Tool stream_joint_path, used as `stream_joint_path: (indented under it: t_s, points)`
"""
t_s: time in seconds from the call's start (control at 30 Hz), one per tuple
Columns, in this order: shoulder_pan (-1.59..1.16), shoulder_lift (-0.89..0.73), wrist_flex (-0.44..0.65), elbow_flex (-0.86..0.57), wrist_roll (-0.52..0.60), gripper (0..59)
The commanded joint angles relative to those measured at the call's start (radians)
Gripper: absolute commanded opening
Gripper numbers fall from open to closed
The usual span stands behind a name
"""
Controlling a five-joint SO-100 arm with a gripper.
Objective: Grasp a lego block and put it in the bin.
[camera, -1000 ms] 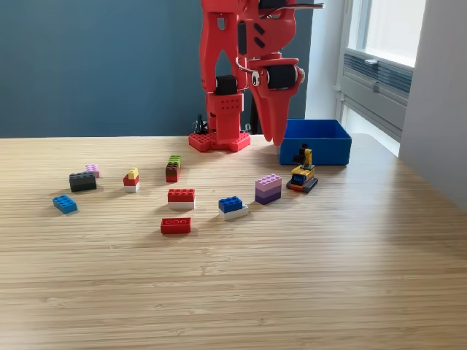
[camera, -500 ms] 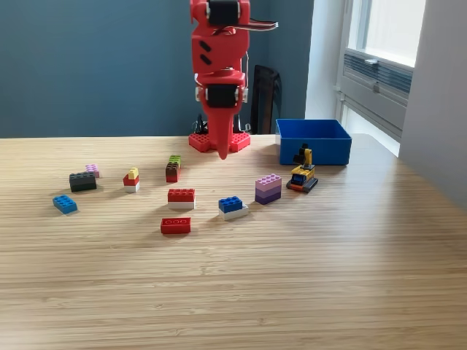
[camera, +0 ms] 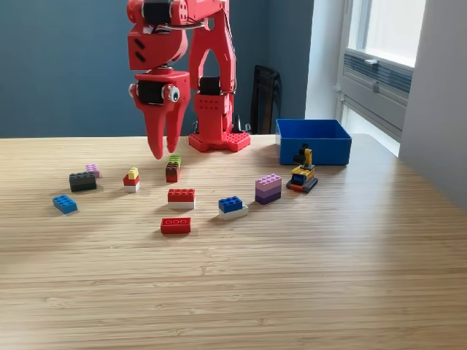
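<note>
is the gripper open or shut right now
Open, slightly: in the exterior view a narrow gap shows between the two red fingers of the gripper, and nothing sits between them. It hangs above the table, touching no block.

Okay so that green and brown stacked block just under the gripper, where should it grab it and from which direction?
Probably from straight above. The green and brown stack lies low and long, running front to back, with clear table around it. The gripper, fingers slightly apart, hangs just to its left in the exterior view. Close the fingers on two opposite flat side walls, low enough to catch the red lower brick, not the studs.
</note>
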Motion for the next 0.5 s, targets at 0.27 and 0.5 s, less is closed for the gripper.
stream_joint_path:
  t_s: [0.27, 0.5]
  points:
    - [0.206, 0.034, -0.126, -0.011, -0.029, 14.6]
    - [0.258, 0.034, -0.149, 0.044, -0.029, 14.1]
